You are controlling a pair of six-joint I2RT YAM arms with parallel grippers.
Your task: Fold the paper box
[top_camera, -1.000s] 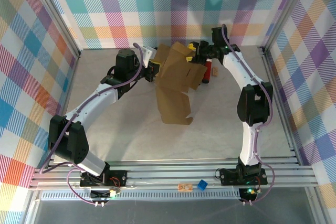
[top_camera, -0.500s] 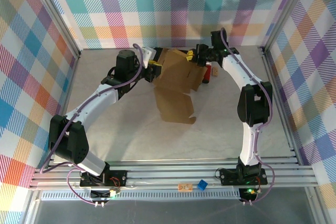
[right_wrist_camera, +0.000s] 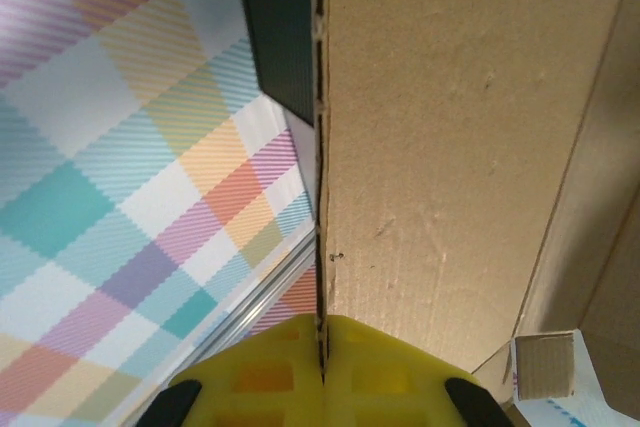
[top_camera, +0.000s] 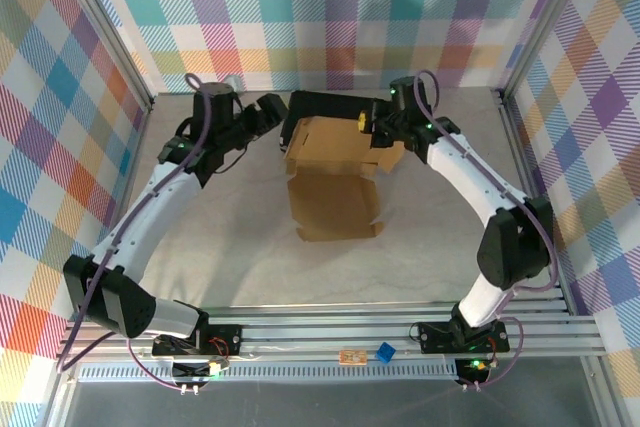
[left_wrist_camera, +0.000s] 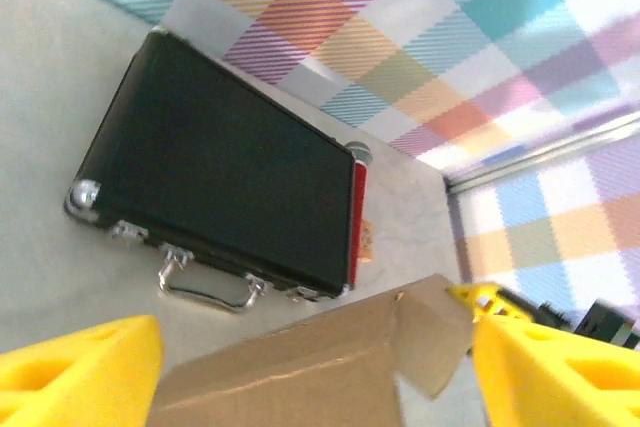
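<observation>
Right wrist view shows the right gripper (right_wrist_camera: 320,339) with jaws clamped on the paper box (right_wrist_camera: 440,147) just before the black case (right_wrist_camera: 280,27); the left gripper (left_wrist_camera: 320,387), jaws apart, should probably take the near flap squarely and fold gently.

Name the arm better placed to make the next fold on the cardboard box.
Right, probably: the right fingers pinch the paper box at its edge, while the left fingers stand open, gripping nothing.
</observation>
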